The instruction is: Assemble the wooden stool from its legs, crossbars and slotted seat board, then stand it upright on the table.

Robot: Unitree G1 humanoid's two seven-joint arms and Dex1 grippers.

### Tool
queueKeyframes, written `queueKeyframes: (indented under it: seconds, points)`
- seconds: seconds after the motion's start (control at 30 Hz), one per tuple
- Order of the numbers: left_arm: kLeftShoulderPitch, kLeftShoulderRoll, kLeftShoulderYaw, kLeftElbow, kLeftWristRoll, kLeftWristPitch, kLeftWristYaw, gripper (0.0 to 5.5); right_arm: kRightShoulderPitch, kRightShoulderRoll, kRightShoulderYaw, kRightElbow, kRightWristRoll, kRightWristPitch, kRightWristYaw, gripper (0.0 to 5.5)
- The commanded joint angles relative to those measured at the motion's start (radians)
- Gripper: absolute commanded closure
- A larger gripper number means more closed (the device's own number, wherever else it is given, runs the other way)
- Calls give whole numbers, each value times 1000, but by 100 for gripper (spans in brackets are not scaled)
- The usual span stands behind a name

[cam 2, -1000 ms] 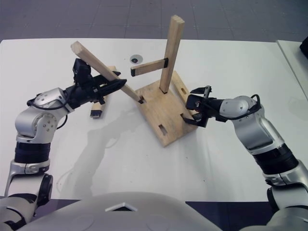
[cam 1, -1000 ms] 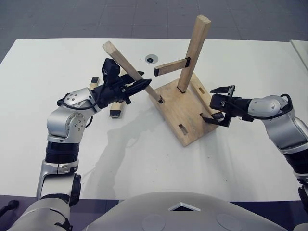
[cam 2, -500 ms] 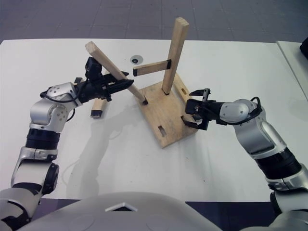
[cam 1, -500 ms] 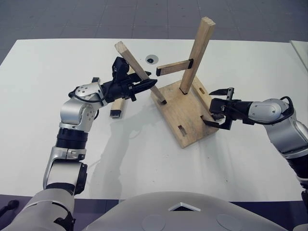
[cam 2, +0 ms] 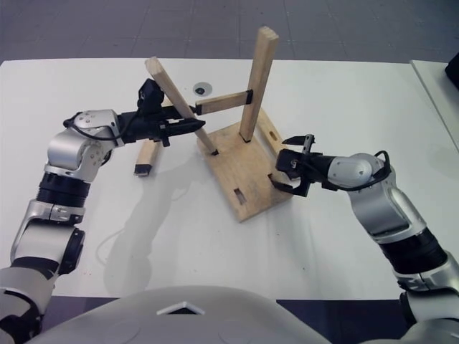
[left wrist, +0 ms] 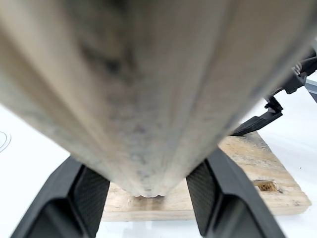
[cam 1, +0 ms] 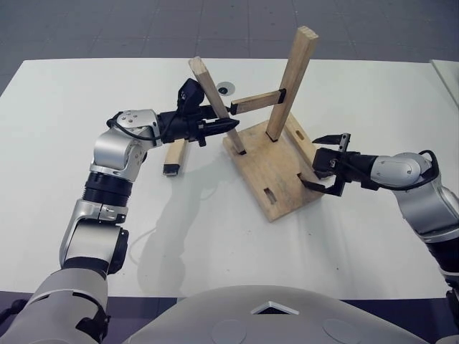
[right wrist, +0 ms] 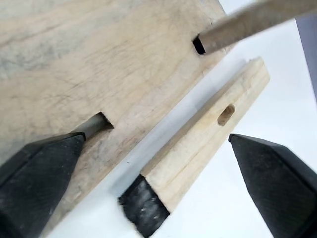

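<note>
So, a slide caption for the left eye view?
Left end effector holds a leg at the board; right end effector straddles its edge.

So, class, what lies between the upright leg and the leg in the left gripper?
A crossbar, jutting from the upright leg toward the held leg; left eye view.

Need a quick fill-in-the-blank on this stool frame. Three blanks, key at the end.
1. The left gripper is shut on a tilted ____.
2. The right gripper, at the seat board edge, is ____.
3. The upright leg standing in the seat board carries one ____, jutting toward the left gripper.
Missing words: leg; open; crossbar.
</note>
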Motion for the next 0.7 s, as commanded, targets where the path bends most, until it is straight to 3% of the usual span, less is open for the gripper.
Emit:
queueKeyframes:
  seconds: [0.03, 0.1, 0.23, 0.37, 0.47, 0.67, 0.7]
  points:
    - [89, 37, -57, 15, 93, 73, 30, 347, -110, 67, -165, -90, 85, 124, -71, 10]
    - [91, 36, -60, 9, 92, 82, 36, 347, -180, 90, -217, -110, 109, 167, -108, 10]
    - [81, 30, -64, 22, 93, 90, 46, 347, -351, 150, -263, -131, 132, 200, -193, 73]
    - [75, 26, -64, 35, 89, 97, 51, 347, -569, 271, -166, -32, 73, 10, -275, 143]
    - [66, 21, -68, 41, 90, 100, 50, 347, -630, 311, -25, 167, -31, -203, -268, 109]
    - [42, 10, -90, 48, 94, 109, 44, 347, -507, 311, 230, 561, -140, -413, -74, 11]
    - [36, 7, -97, 38, 93, 119, 46, 347, -492, 309, 269, 609, -168, -460, -53, 36]
